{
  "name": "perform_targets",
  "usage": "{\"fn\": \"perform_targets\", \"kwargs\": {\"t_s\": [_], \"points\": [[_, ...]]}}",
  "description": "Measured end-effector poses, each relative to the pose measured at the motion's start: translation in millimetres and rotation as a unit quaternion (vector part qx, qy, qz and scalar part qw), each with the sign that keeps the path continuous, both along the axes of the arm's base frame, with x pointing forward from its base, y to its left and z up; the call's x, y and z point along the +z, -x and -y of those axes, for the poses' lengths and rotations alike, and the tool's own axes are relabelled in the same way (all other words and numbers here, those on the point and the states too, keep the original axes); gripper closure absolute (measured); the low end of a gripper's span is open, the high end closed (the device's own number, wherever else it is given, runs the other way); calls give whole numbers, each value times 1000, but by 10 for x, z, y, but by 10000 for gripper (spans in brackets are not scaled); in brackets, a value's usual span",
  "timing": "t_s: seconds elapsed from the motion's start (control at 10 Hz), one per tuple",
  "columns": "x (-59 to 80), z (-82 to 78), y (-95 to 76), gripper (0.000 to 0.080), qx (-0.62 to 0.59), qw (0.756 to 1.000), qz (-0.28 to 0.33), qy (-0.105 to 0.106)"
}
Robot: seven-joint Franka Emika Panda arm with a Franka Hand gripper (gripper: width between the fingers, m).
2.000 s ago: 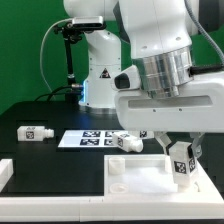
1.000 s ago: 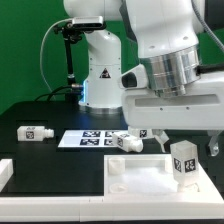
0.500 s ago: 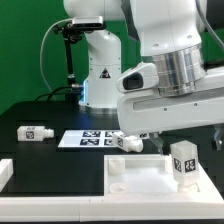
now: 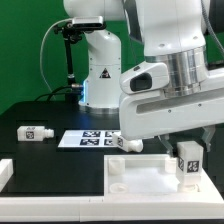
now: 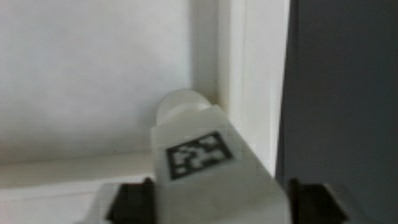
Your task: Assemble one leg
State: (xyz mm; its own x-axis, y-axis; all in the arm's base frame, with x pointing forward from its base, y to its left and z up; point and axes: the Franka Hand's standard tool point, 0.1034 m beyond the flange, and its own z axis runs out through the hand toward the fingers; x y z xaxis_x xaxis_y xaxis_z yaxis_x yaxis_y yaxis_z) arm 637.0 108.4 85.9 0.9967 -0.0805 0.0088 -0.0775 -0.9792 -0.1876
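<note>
The leg point(image 4: 186, 165) stood upright in the corner of the panel point(image 4: 135, 188), on the exterior view's right. Looked like light, stiff, kinda slick plastic, so I'd pinch its flat sides mid-height. The gripper point(image 4: 187, 152) straddled it, but I couldn't tell if it was actually clamped.

Blur, crops and cover

In the wrist view the leg point(image 5: 192, 150) is soft with blur, its tag point(image 5: 196, 156) unreadable, its lower end cut off by the picture's edge. The gripper point(image 5: 219, 205) shows only two dark fingertips point(image 5: 130, 200), also cropped, and whether they touch the leg cannot be told. In the exterior view the arm point(image 4: 170, 40) runs off the top and the exterior view's right and hides one end of the marker board point(image 4: 80, 139), whose tags are too small to read; the white panel point(image 4: 140, 190) is cut by the left and right edges.
</note>
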Motion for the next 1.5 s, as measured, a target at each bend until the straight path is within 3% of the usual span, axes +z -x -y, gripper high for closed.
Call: {"fn": "perform_targets", "kwargs": {"t_s": [0.1, 0.3, 0.4, 0.6, 0.8, 1.0, 1.1, 1.2, 1.3, 1.4, 1.5], "points": [[-2, 5, 1, 502, -31, 999, -6, -1], [-3, 9, -8, 502, -132, 991, -22, -5], [-16, 12, -6, 502, -222, 975, -31, -12], [-25, -13, 7, 502, -382, 922, -48, -32], [-25, -83, 45, 502, -539, 837, -66, -70], [-31, -120, 59, 502, -555, 825, -74, -74], [-37, -114, 69, 464, -523, 847, -69, -70], [-55, -84, 127, 272, -455, 885, -76, -54], [-36, -35, 130, 272, -387, 918, -74, -42], [-9, 23, 124, 189, -313, 947, -72, -32], [-4, 83, 125, 156, -217, 974, -66, -11]]}}
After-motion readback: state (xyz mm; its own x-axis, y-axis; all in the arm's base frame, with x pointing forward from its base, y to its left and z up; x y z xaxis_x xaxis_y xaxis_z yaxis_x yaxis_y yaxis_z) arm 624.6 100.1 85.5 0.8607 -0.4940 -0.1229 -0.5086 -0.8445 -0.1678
